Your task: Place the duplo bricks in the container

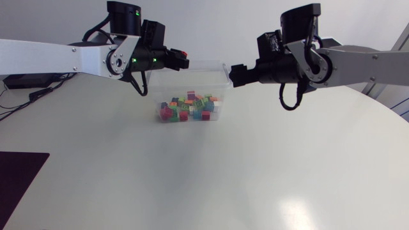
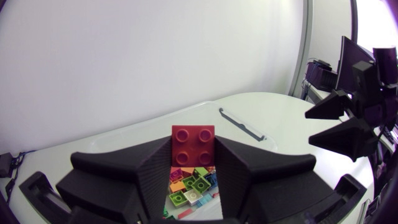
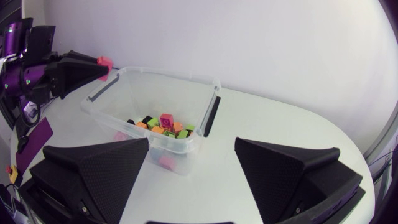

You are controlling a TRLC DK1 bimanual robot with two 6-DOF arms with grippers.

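Observation:
A clear plastic container [image 1: 220, 71] stands at the table's far middle, with several coloured duplo bricks [image 1: 189, 107] piled in it. Over its left rim my left gripper [image 1: 181, 61] is shut on a red brick [image 1: 184, 53]. In the left wrist view that red brick [image 2: 193, 134] sits studs-up between the fingers, above the bricks in the container [image 2: 239, 123]. At the container's right rim my right gripper [image 1: 235, 73] stands open and holds nothing. In the right wrist view, the open gripper [image 3: 191, 146] faces the container [image 3: 208, 115], where a magenta brick [image 3: 166, 119] lies on top of the pile.
A dark mat [image 1: 19, 179] lies at the table's front left corner. Cables [image 1: 25, 96] trail along the far left. The white tabletop [image 1: 211, 172] stretches in front of the container.

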